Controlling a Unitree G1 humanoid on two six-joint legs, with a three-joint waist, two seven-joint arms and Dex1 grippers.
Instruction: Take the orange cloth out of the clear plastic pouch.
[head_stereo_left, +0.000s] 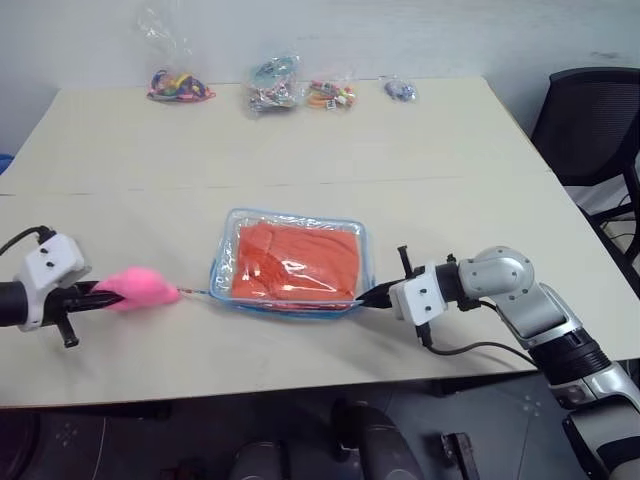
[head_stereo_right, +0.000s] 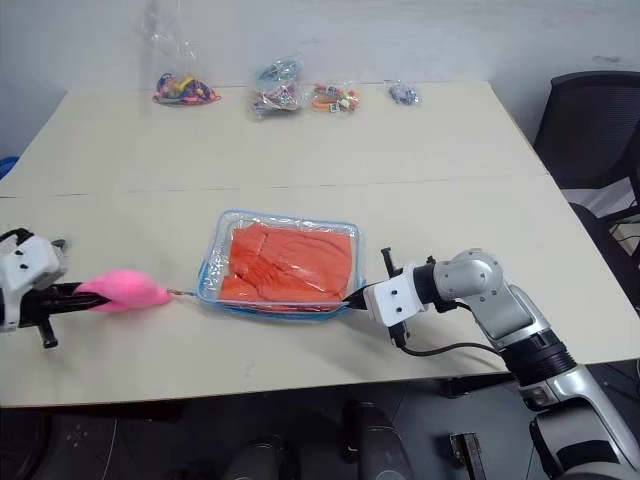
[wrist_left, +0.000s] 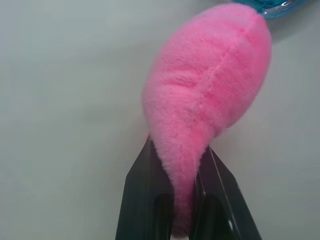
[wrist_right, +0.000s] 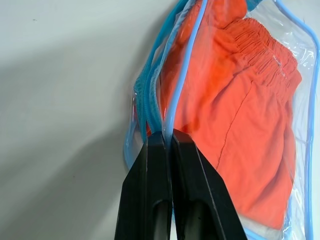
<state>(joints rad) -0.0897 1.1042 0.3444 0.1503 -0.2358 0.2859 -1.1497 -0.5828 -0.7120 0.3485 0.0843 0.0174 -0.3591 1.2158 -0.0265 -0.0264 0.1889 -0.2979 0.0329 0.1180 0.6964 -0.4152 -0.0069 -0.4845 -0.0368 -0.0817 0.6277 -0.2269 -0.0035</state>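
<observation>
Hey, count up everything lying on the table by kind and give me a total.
Clear plastic pouch: 1
Orange cloth, inside the pouch: 1
Pink plush charm: 1
Small bags of trinkets at the far edge: 4
Total: 7

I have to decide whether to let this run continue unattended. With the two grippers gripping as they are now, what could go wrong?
1. The left gripper is shut on the pink plush charm, not the pouch; pulling may strain its thin link.
2. The right gripper pinches just the corner edging of the clear plastic pouch; it could slip.
3. The orange cloth is still fully inside, so the pouch may merely slide on the table.
</observation>
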